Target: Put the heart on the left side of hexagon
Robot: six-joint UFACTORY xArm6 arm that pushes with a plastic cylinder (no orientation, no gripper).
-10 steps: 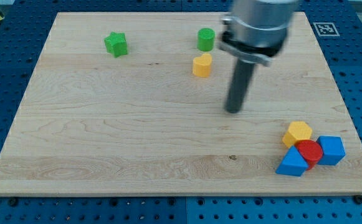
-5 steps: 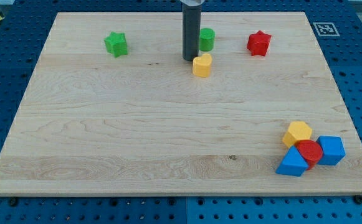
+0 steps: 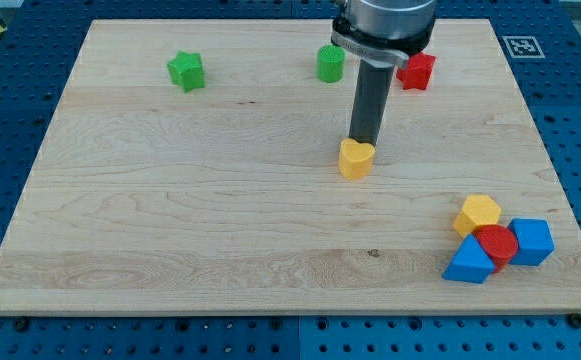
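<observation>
The yellow heart (image 3: 356, 159) lies near the middle of the wooden board (image 3: 170, 220). My tip (image 3: 363, 141) sits right at the heart's upper edge, touching or nearly touching it. The yellow hexagon (image 3: 478, 214) lies at the view's lower right, well to the right of and below the heart, packed against a red cylinder (image 3: 496, 243), a blue triangle block (image 3: 469, 264) and a blue cube (image 3: 531, 241).
A green star (image 3: 186, 71) lies at the upper left. A green cylinder (image 3: 330, 63) and a red star (image 3: 417, 70) lie at the top, either side of the rod. The arm's grey body hangs over the top edge.
My tip swung from the heart's upper left to just above it and moved down and right. The yellow heart has slid down and right, toward the hexagon.
</observation>
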